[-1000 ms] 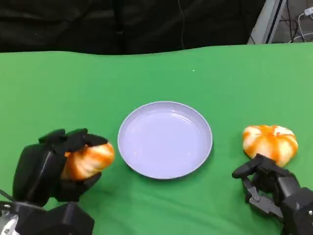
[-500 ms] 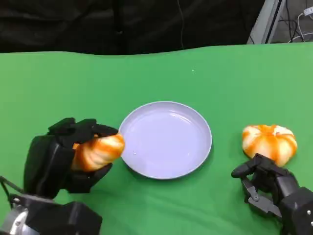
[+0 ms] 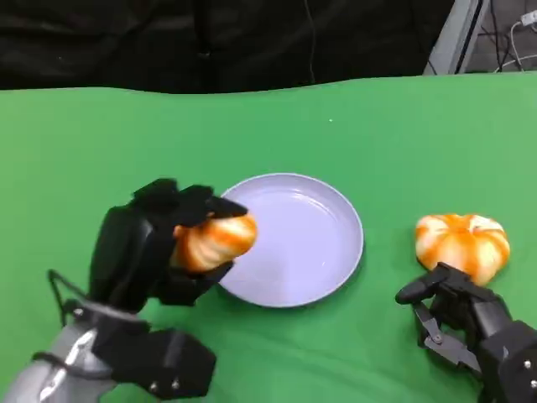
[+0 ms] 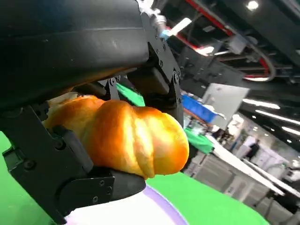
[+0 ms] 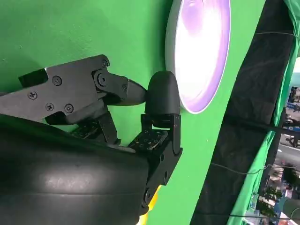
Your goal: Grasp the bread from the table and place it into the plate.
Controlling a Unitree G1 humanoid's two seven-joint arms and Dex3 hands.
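My left hand (image 3: pixel 151 243) grips a golden twisted bread roll (image 3: pixel 214 241) and holds it in the air over the left rim of the pale lilac plate (image 3: pixel 327 252). In the left wrist view the roll (image 4: pixel 122 136) sits clamped between the black fingers (image 4: pixel 154 89). A second, round orange-and-white bread (image 3: pixel 462 243) lies on the green table to the right of the plate. My right hand (image 3: pixel 461 323) rests just in front of that bread with its fingers closed and nothing in them. The right wrist view shows the plate (image 5: pixel 201 51) beyond those fingers (image 5: pixel 159 101).
Green cloth covers the table (image 3: pixel 101 143). A black curtain (image 3: pixel 210 42) hangs behind its far edge. Bare cloth lies on all sides of the plate.
My left hand has lifted and carried the roll rightwards, from left of the plate to over its left rim. The right hand and the round bread have stayed put.
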